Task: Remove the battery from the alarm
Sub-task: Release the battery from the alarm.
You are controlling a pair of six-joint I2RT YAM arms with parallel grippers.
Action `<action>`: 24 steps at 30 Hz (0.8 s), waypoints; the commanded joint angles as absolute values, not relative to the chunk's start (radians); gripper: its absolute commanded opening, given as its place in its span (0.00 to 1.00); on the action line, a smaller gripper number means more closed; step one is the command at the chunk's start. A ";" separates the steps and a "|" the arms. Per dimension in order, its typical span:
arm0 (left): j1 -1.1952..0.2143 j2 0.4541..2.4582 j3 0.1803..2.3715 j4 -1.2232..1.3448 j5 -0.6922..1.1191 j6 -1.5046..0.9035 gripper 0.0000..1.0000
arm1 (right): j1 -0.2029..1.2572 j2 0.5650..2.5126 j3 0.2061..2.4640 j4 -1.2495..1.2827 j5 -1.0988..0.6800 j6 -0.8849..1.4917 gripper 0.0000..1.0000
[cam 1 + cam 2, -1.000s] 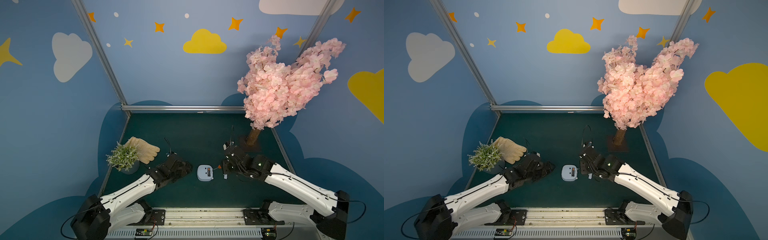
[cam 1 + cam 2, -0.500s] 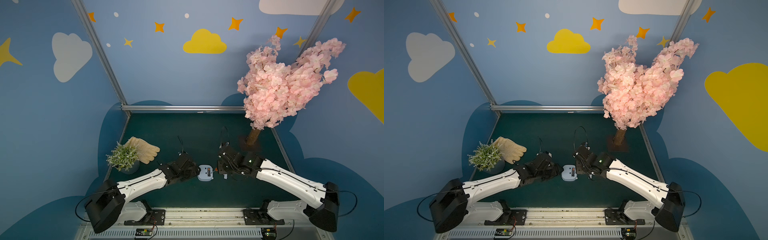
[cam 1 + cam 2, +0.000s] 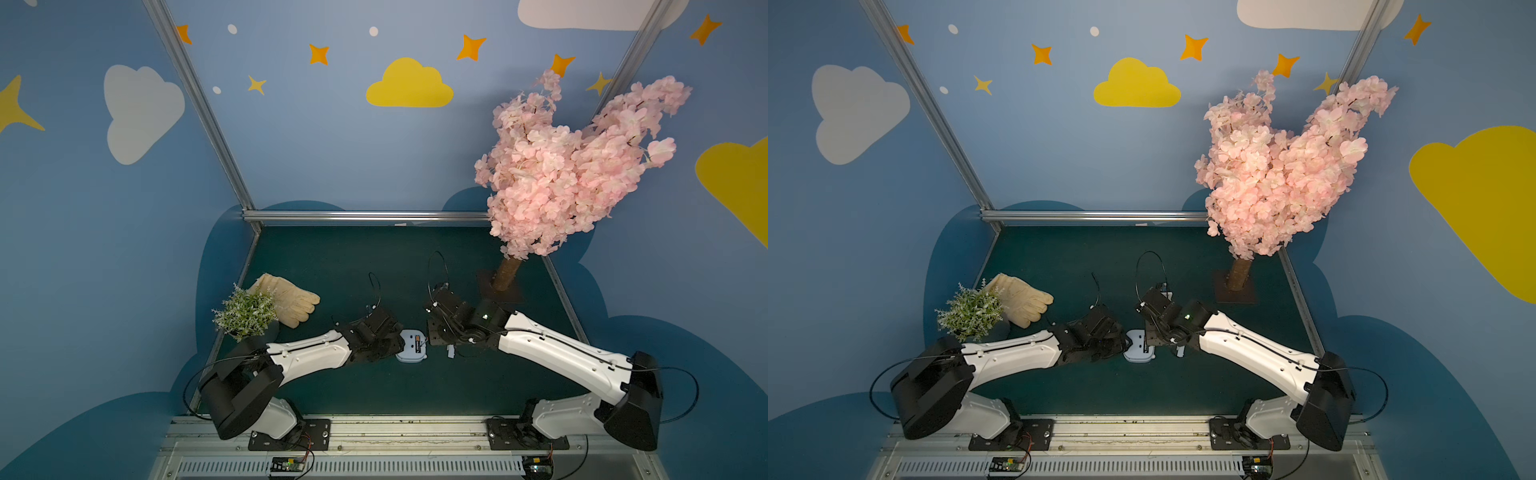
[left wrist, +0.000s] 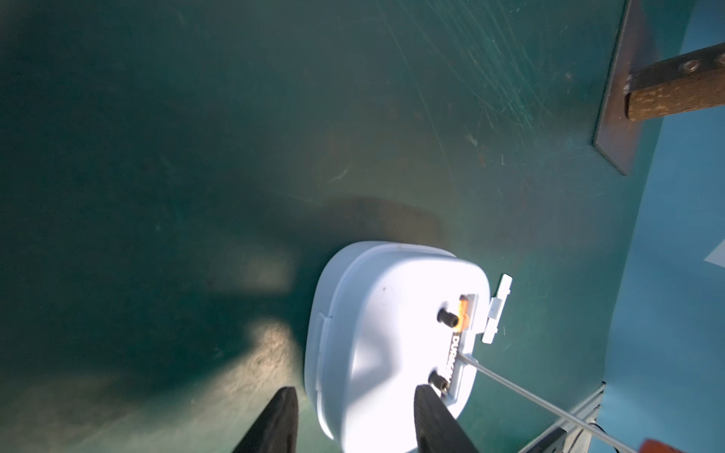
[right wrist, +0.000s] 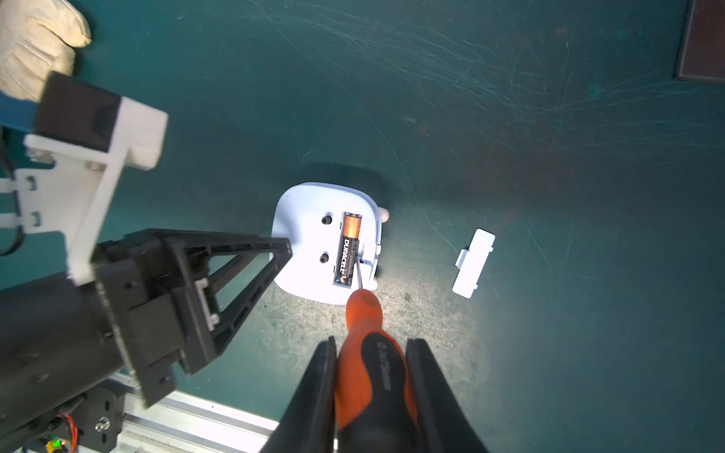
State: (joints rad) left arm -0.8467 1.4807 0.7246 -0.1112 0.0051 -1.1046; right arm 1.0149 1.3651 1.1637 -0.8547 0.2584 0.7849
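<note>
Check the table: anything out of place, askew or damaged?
Nothing damaged or spilled. The plastic cover lies loose on the mat, apart from the alarm, which lies face down with its compartment open and the battery seated inside. The right gripper holds a screwdriver, tip at the battery's edge.

White "DURACELL" along small black, copper-ended cylindrical battery [image 5: 347, 251] in pale blue plastic alarm [image 5: 306, 235]; print on orange-black screwdriver [image 5: 368, 353] handle unreadable.
</note>
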 commanded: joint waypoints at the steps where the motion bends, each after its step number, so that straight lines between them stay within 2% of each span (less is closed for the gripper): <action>1: -0.849 1.524 0.760 -0.103 0.002 -1.086 0.51 | 1.040 1.421 1.195 -0.900 0.306 0.793 0.00; 5: -0.849 1.572 0.778 -0.098 0.002 -1.083 0.47 | 1.071 1.493 1.211 -0.923 0.352 0.787 0.00; 11: -0.848 1.604 0.772 -0.091 0.002 -1.082 0.29 | 1.169 1.562 1.199 -0.904 0.412 0.808 0.00; 19: -0.848 1.608 0.769 -0.095 0.001 -1.086 0.28 | 1.215 1.501 1.153 -0.958 0.476 0.905 0.00; 24: -0.848 1.606 0.761 -0.093 -0.002 -1.088 0.28 | 1.155 1.310 0.940 -0.761 0.346 0.924 0.00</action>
State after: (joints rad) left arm -0.8379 1.5578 0.7761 -0.0940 -0.0132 -1.0958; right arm 1.1915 1.3487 1.0824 -0.7883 0.5087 0.8772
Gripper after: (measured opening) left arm 0.279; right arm 0.262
